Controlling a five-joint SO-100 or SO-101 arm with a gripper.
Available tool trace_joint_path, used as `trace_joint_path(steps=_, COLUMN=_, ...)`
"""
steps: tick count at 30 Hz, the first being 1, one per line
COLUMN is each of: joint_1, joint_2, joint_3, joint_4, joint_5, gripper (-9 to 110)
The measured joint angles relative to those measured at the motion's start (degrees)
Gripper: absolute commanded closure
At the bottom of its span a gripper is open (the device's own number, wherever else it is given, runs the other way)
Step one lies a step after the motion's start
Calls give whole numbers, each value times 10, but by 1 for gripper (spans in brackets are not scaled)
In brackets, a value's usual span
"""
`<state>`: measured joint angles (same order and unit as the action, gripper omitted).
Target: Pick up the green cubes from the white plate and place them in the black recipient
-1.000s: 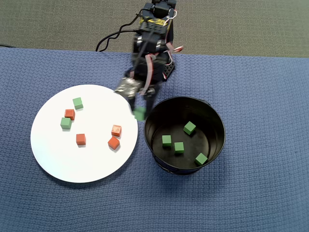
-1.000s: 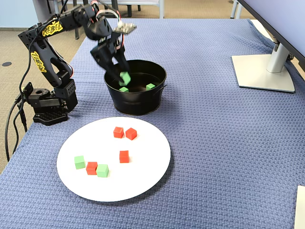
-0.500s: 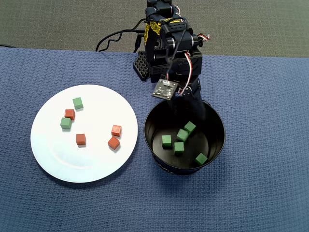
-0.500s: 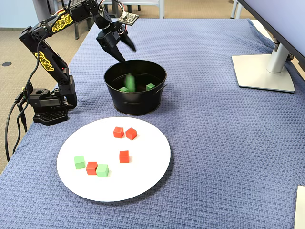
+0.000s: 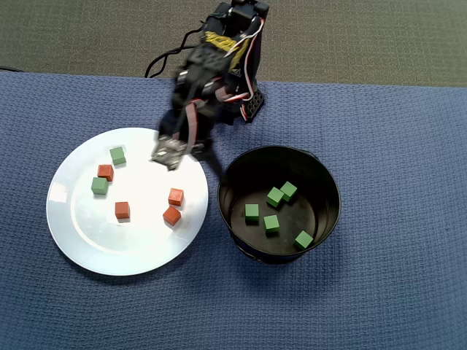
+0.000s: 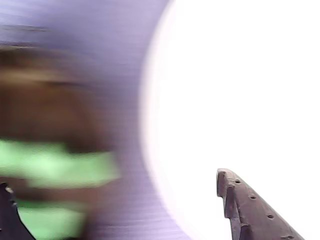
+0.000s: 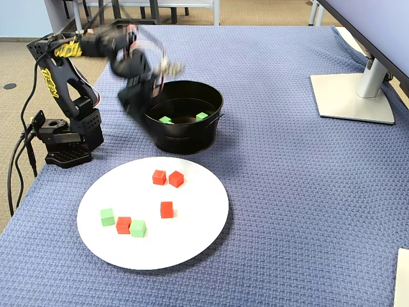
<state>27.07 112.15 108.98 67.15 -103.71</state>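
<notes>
I see the end effector (image 5: 211, 164) blurred, above the gap between the white plate (image 5: 80, 240) and the black recipient (image 5: 325, 182). In the wrist view its two fingers stand well apart with nothing between them. Five green cubes (image 5: 275, 197) lie inside the recipient in the overhead view. Two more (image 5: 117, 155) lie on the plate, together with four red-orange cubes (image 5: 122, 211). Everything rests on the blue surface (image 5: 394, 146).

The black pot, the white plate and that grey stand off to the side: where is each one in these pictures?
black pot (image 5: 332, 191): overhead view, on its inner wall at the right.
white plate (image 5: 139, 244): overhead view, on a bare part near its lower edge.
grey stand (image 7: 351, 96): fixed view, on its flat base.
</notes>
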Motion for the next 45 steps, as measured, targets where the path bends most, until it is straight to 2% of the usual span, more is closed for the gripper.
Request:
trace_joint_path(steps=8, joint_1=99, joint_2=-118, joint_3=10, joint_4=-73, joint_5=-113, gripper=56)
trace_joint_path(steps=17, joint_1=152, joint_2=-234, joint_3=-87, joint_4=-59, joint_5=-156, gripper=60)
trace_joint_path(steps=27, joint_1=192, joint_2=-288, joint_3=-153, joint_4=-51, joint_5=-173, gripper=64)
trace_joint_path(steps=37, joint_1=221, joint_2=-363, joint_3=-244, joint_4=-38, joint_5=-226, gripper=57)
trace_joint_path(steps=45, joint_1=252, joint_2=-426, joint_3=-308, joint_4=-40, joint_5=-286, gripper=57)
